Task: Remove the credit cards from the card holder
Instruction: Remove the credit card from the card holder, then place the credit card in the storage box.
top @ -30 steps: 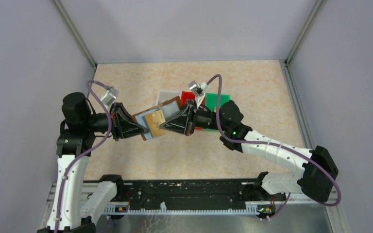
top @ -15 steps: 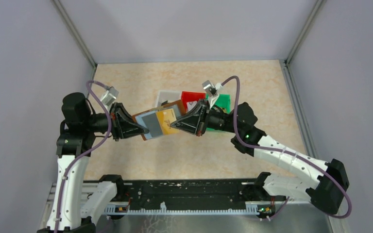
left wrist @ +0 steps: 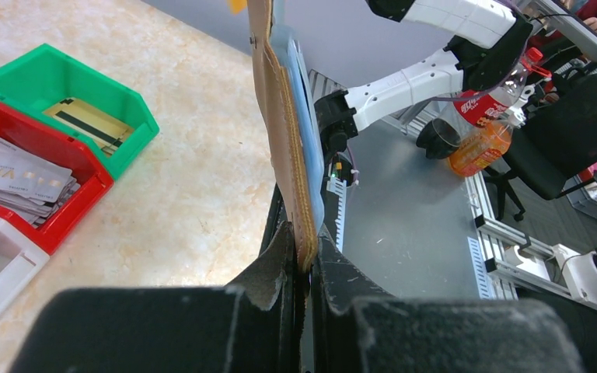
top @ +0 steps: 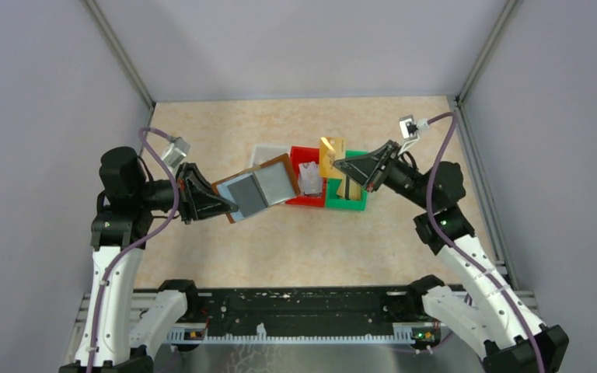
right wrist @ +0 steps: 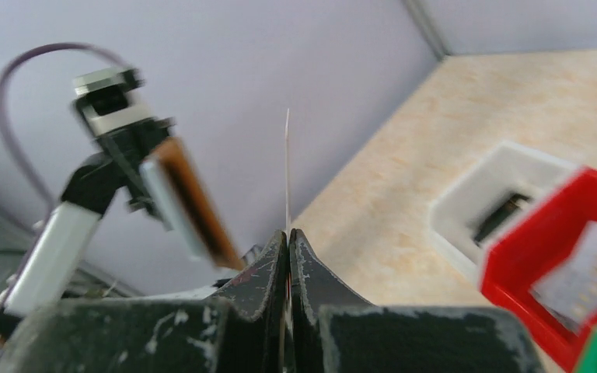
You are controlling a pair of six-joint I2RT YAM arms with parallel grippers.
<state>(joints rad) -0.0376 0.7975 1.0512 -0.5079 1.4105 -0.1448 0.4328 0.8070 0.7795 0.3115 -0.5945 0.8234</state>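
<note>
The green bin (left wrist: 132,132) holds a gold striped card (left wrist: 85,122), the red bin (left wrist: 78,210) a pile of silvery cards (left wrist: 15,175), and the white bin (left wrist: 12,272) something black. The left gripper (top: 229,208) pinches one edge of the brown card holder (top: 258,186), which is spread open in the air near the white bin, pale bluish sleeves upward. The right gripper (top: 340,165), jaws closed, clamps a gold card (top: 330,158) above the bins.

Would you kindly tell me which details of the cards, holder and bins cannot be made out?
Gold card in the right hand: right wrist view shows it edge-on, face unreadable.
Card holder: left wrist view shows only its edge; top view too small to tell whether cards remain inside.
White bin: cut off by the left wrist frame; holder partly covers it from above.
Red bin: blurred in the right wrist view.
</note>
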